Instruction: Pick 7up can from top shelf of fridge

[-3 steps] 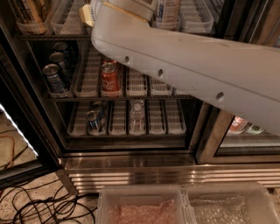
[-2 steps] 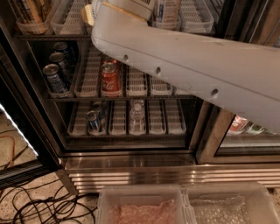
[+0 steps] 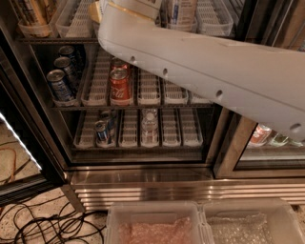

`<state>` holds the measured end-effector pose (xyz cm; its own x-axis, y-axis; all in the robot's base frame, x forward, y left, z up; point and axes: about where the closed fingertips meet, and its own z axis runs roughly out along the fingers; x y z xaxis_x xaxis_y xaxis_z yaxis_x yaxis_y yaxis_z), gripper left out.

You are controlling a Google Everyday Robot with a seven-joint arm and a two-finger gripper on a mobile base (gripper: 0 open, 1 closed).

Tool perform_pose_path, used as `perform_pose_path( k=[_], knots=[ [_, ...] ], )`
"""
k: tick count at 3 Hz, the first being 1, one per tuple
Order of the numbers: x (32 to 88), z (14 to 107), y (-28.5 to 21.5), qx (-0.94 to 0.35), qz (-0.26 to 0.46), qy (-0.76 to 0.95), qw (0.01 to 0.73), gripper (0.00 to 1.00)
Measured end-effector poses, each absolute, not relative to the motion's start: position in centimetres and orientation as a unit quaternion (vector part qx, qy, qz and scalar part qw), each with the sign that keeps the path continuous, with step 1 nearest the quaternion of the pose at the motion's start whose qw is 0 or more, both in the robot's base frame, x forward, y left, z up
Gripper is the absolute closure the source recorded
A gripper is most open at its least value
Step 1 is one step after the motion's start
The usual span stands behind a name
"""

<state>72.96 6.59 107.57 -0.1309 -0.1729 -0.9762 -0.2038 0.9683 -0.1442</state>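
The fridge (image 3: pixel 143 162) stands open in front of me, with its dark frame and ribbed steel base. The top shelf (image 3: pixel 76 21) with white slotted lane trays runs along the top edge of the view. My white arm (image 3: pixel 205 76) crosses from the right up to the top centre and covers the middle of that shelf. My gripper is past the top edge, out of view. The 7up can is hidden or out of view. A white and blue container (image 3: pixel 181 12) stands on the top shelf right of the arm.
Red cola cans (image 3: pixel 120 86) and blue cans (image 3: pixel 59 86) stand on the middle shelf. A blue can (image 3: pixel 101 132) and a clear bottle (image 3: pixel 149 125) are on the lower shelf. Two clear bins (image 3: pixel 152 224) sit below. Cables (image 3: pixel 43 224) lie on the floor at left.
The arm's lower edge at the right has risen very slightly. The cans and shelves have not moved.
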Motion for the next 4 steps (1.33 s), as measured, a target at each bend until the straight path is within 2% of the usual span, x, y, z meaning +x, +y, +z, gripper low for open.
perform_pose_path(
  k=[1,2,4],
  knots=[
    [73.99,108.44,6.45,-0.123,0.002,0.743,0.658,0.14],
    [74.37,108.92,6.39,-0.124,-0.001,0.730,0.672,0.33],
    [74.24,109.09,6.45,-0.131,0.000,0.728,0.673,0.79]
  ],
)
